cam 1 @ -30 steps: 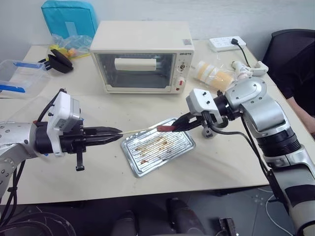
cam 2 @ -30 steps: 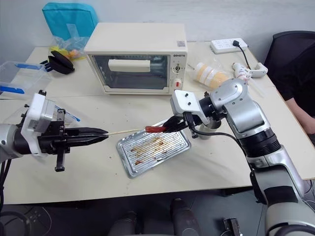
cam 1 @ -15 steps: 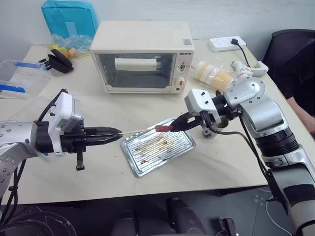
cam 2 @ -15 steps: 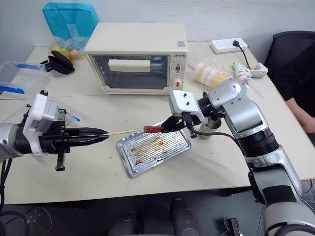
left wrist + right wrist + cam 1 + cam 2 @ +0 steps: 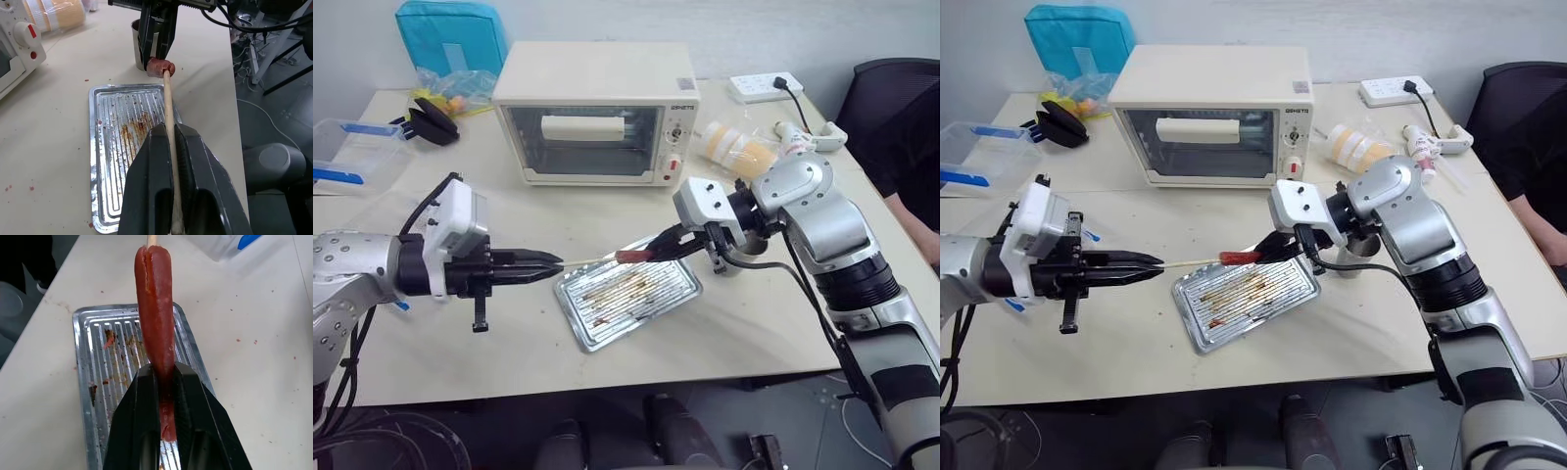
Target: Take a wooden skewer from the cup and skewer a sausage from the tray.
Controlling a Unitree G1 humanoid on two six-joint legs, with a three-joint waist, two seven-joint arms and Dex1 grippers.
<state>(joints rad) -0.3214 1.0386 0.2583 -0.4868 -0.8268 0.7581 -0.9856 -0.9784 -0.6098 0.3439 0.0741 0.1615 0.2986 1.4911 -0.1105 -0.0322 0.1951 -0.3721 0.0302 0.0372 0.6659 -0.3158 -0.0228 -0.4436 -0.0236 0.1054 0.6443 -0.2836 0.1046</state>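
i've got the left end effector (image 5: 540, 262) clamped on the wooden skewer (image 5: 589, 259), the right end effector (image 5: 668, 245) gripping the sausage (image 5: 631, 255) above the tray (image 5: 674, 293). tip's inside the sausage; i'd push straight along its axis.

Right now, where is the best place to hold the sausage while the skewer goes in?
Grip the sausage at its rear end, as the right gripper does now, coming from the side opposite the skewer. That leaves its long body and front tip free, in line with the stick held by the left gripper.
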